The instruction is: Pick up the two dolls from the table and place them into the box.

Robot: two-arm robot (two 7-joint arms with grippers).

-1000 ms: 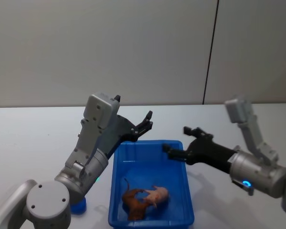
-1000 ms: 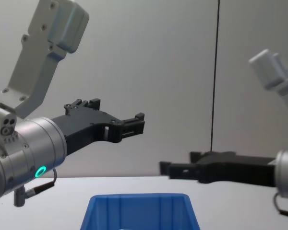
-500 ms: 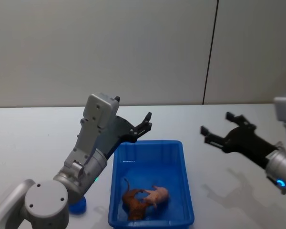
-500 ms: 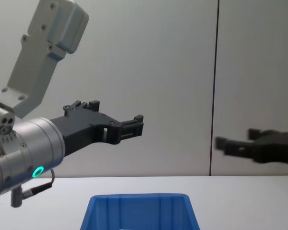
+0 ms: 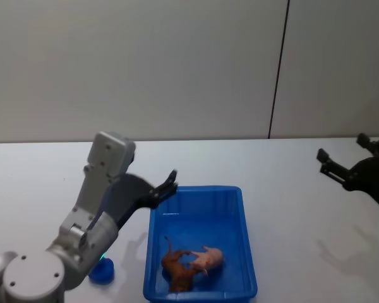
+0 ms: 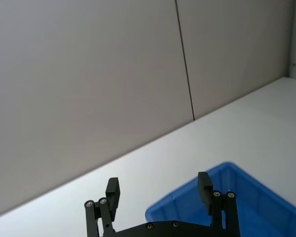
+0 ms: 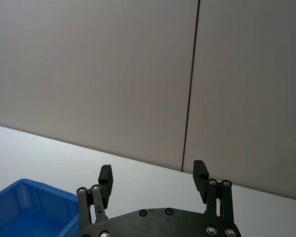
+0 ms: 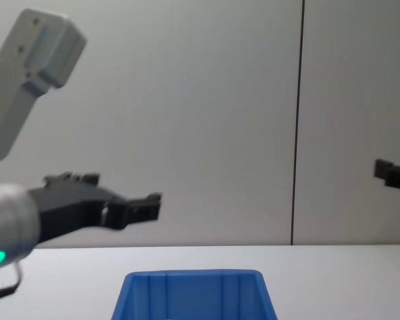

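1. The orange-brown lion doll and the pink doll lie touching at the blue bin's 6 o'clock end; the placing looks finished.
2. The left end effector hovers spread and empty by the bin's 10 o'clock corner.
3. The right end effector, likewise spread and empty, hangs well apart at 2 o'clock.

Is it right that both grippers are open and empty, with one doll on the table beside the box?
No: the head view shows the brown doll and pale doll inside the box. The left gripper and right gripper are open and empty.
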